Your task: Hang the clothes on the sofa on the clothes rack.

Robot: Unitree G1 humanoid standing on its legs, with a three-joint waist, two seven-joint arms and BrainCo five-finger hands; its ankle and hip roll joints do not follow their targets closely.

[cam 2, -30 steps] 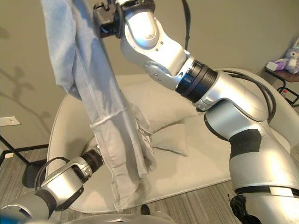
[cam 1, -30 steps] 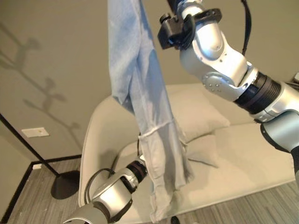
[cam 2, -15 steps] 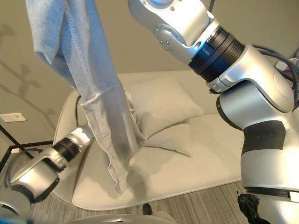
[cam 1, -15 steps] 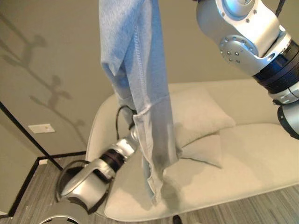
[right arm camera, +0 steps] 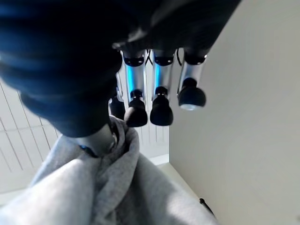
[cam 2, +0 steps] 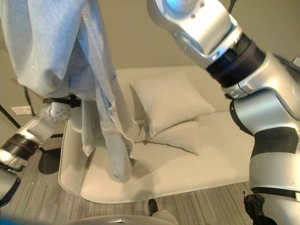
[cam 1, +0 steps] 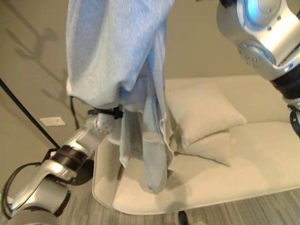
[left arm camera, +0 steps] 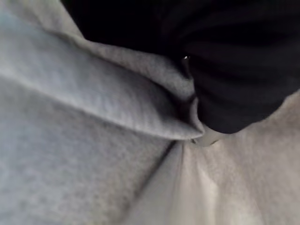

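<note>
Right hand pinches the grey garment high above the sofa; left hand is buried in cloth, its grip untellable. Unfolding step: next, probably spread the garment wide.

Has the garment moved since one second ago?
Yes, upward. The garment then hung down to the front edge of the sofa; now its lower end is above that edge, over the seat.
</note>
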